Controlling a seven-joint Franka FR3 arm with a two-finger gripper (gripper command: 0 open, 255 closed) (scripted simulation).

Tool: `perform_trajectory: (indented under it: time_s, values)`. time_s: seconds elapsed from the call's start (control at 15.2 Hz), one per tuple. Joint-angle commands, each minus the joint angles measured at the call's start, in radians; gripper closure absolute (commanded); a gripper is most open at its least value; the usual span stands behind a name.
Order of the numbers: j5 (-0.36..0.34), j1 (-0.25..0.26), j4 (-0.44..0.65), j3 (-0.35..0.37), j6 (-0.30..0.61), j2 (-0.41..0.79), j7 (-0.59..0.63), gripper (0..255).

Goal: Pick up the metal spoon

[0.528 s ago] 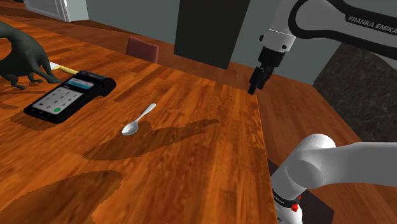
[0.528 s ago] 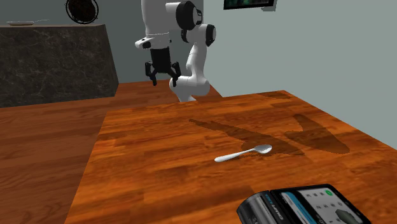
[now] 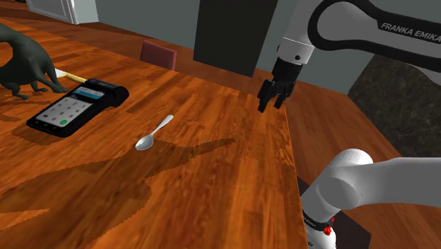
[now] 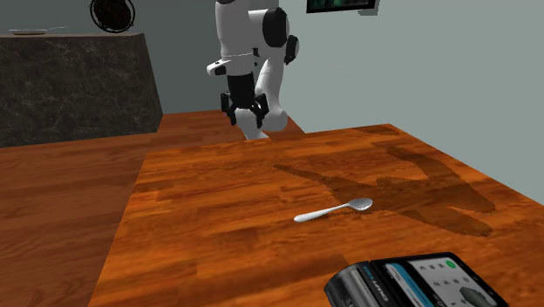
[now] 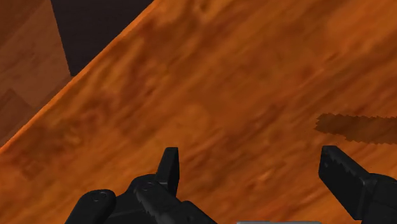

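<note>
Brown wood covers the big worktop (image 3: 212, 191), and grey walls stand behind it. On the worktop lies a shiny silver spoon (image 3: 154, 133). It rests flat on the wood with nothing touching it. In the shoulder view its round bowl points down and to the left, and its thin handle points up and to the right.

Near the spoon, toward the shoulder view's left, sits a black card reader (image 3: 76, 106) with a screen and number keys. Past the card reader, a dark grey hand-shaped thing (image 3: 25, 60) stands on the wood.

The white arm (image 3: 353, 25) reaches out from its stand. Its black gripper (image 3: 271, 106) hangs in the air over the edge of the worktop, at the side by the stand. It is well apart from the spoon. In the wrist view the two black fingers (image 5: 168, 167) stand wide apart with only bare wood between them, so the gripper is open and holds nothing. The arm's shadow falls across the wood close to the spoon.
</note>
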Motion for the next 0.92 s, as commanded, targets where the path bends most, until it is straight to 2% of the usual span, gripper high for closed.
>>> perform_trajectory:
  time_s: [0.0, 0.46, 0.86]
  values:
    - [0.051, -0.002, 0.000, 0.054, 0.024, 0.016, 0.101, 0]
    - [0.184, -0.026, 0.053, 0.232, 0.139, 0.138, 0.420, 0]
    - [0.236, -0.074, 0.157, 0.384, 0.254, 0.302, 0.691, 0]
